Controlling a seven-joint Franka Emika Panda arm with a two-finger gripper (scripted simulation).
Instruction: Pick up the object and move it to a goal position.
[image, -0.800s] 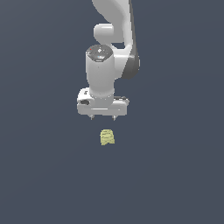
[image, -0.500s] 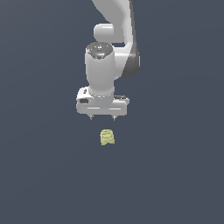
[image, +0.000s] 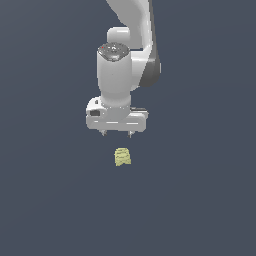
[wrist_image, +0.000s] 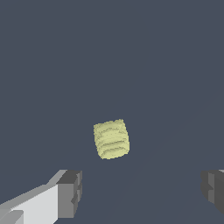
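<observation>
The white gripper (image: 116, 133) is seen pointed downward with its jaws spread wide and nothing held between them. The pale yellow ridged object (image: 122, 157) is found below the jaws, apart from both fingertips (wrist_image: 70, 192). In the wrist view the object (wrist_image: 111, 139) is framed between the two spread fingers.

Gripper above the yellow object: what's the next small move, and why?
Probably lower straight down. The gripper is open and hangs above the object with a clear gap; in the wrist view the object sits between the fingers, so descending should bracket it before closing.
</observation>
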